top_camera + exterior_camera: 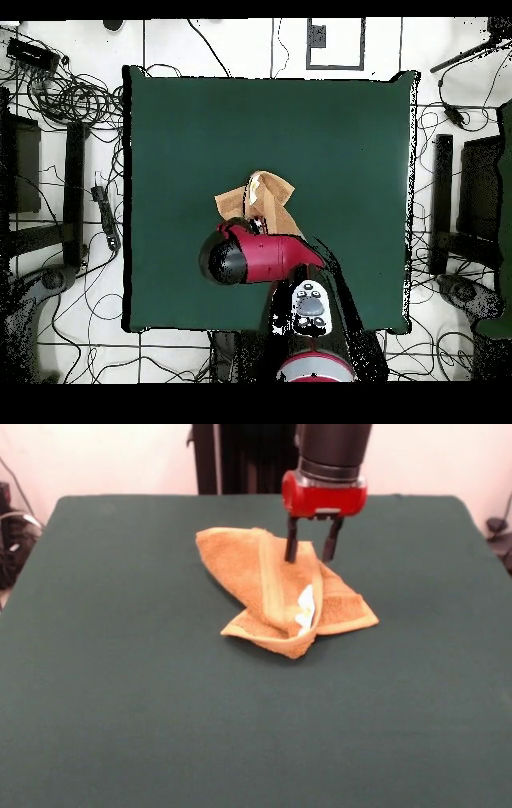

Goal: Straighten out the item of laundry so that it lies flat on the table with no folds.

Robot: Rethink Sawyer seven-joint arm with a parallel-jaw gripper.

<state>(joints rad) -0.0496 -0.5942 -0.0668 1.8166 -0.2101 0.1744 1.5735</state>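
Observation:
The orange-tan towel (260,580) lies crumpled and folded over itself near the middle of the green table (120,680), slightly toward the far side. Its white care tag (306,610) shows on the front fold. My gripper (310,555) hangs straight down over the towel's far right part, open, with nothing between the fingers. One fingertip (291,554) is at the towel's lighter border band, the other just past the towel's far edge. In the overhead view the towel (260,198) pokes out from under the red arm head (250,256), which hides the fingers. The table (200,130) is far bigger than the towel.
The robot's pedestal (310,310) stands at the table's bottom edge in the overhead view. Cables (70,100) and dark stands (440,200) lie on the floor around the table. A black column (240,456) rises behind the table's far edge.

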